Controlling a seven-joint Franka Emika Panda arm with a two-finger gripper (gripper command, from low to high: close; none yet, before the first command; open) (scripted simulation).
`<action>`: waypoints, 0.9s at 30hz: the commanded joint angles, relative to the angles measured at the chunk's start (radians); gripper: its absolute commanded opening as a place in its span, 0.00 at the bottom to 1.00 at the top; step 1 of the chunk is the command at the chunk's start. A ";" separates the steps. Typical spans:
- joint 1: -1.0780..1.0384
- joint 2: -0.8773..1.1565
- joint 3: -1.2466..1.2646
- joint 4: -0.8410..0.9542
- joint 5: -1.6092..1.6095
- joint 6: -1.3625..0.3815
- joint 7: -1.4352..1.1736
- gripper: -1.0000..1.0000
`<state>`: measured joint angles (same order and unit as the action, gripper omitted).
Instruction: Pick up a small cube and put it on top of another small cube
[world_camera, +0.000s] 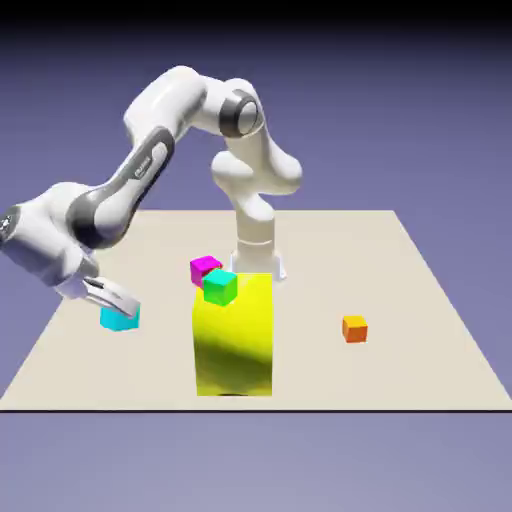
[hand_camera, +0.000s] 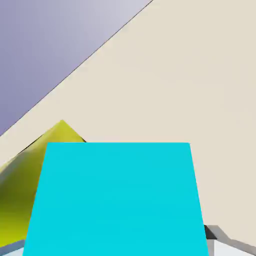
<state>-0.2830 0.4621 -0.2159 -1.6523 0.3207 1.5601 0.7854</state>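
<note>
Cyan cube between the fingertips, orange cube across the table

Near field, hand view: the cyan cube (hand_camera: 117, 200) fills the lower middle, a flat face toward the camera, with the grey fingers of the gripper (world_camera: 124, 304) at its two sides. The jaws are closed on the cube, one finger against each flank. Beyond it, at the picture's left, appears a corner of the yellow block (hand_camera: 17, 205), with pale table surface past that.

Near to far, exterior view: the yellow block stands in front, with the green-teal cube at its top and the magenta cube (world_camera: 204, 269) visible just behind. The cyan cube is at the exterior view's left, beneath the inclined hand; whether it touches the table cannot be told. The orange cube (world_camera: 354, 330) rests on the table at the exterior view's right, well apart, the yellow block lying between the two.

Governing relation: the target lies sideways across the table from the jaws. The coming move probably calls for a lift, then a high traverse clearing the yellow block and the green-teal cube; a low path could strike them.
</note>
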 joint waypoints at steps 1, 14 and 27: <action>0.016 -0.036 0.030 -0.031 -0.006 0.021 0.018 0.00; 0.380 -0.209 0.385 -0.429 0.013 0.189 0.299 0.00; 0.549 -0.001 0.429 -0.586 0.090 0.302 0.331 1.00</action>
<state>0.2658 0.4613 0.2129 -2.2379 0.4109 1.8623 1.1160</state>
